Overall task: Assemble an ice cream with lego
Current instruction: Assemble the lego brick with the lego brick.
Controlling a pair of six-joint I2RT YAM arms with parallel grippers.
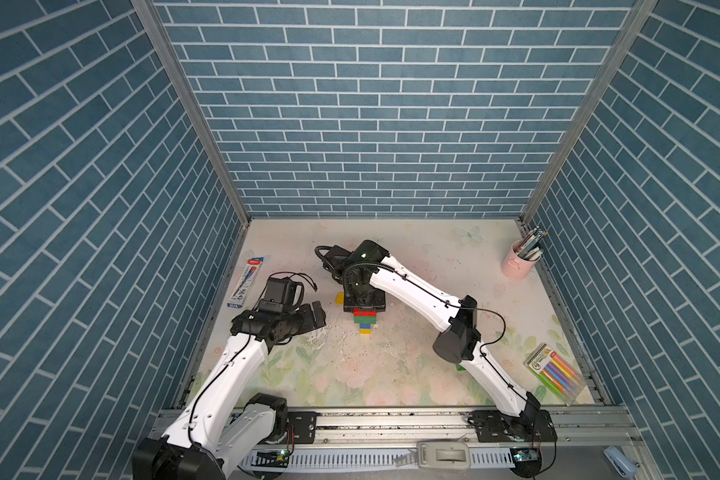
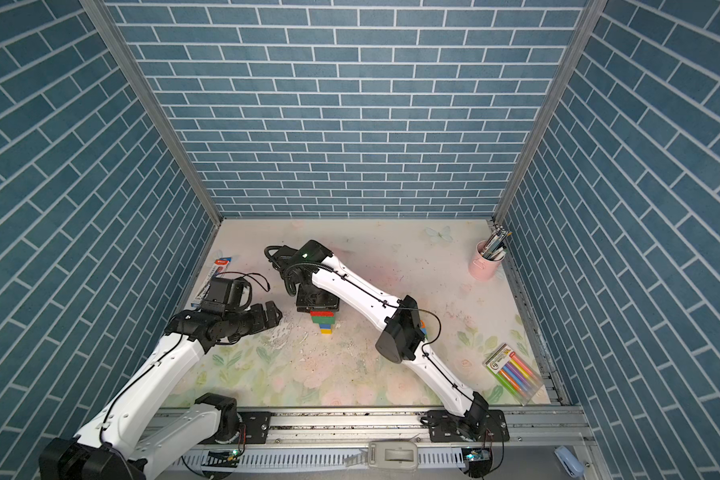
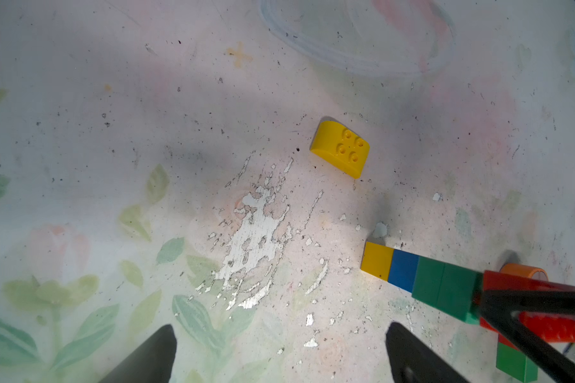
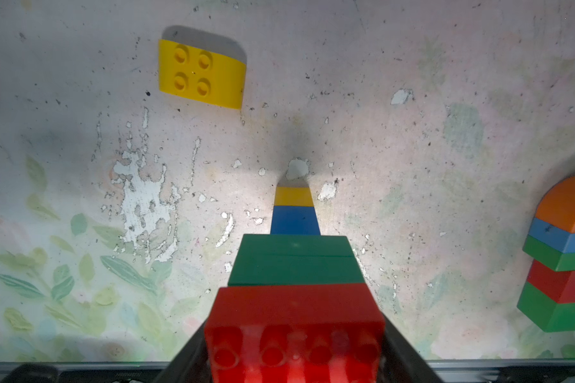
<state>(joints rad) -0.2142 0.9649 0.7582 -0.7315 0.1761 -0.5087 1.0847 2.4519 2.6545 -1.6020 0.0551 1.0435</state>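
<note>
A lego tower (image 1: 365, 322) stands upright mid-table: a yellow brick at the base, then blue, green and a red brick (image 4: 294, 308) on top. My right gripper (image 4: 294, 351) reaches straight down over it and is shut on the red brick, one finger on each side. A loose yellow brick with a rounded top (image 3: 341, 149) lies just left of the tower, also seen as the yellow brick (image 4: 201, 74). My left gripper (image 3: 279, 358) hovers open and empty left of the tower (image 3: 429, 278). A second lego stack (image 4: 561, 255), orange-topped over blue, green, red and green, lies to the right, mostly hidden by my right arm in both top views.
A pink cup of pens (image 1: 520, 262) stands at the back right corner. A pack of coloured markers (image 1: 555, 372) lies at the right edge and a pen pack (image 1: 246, 282) at the left edge. Blue brick-patterned walls enclose three sides.
</note>
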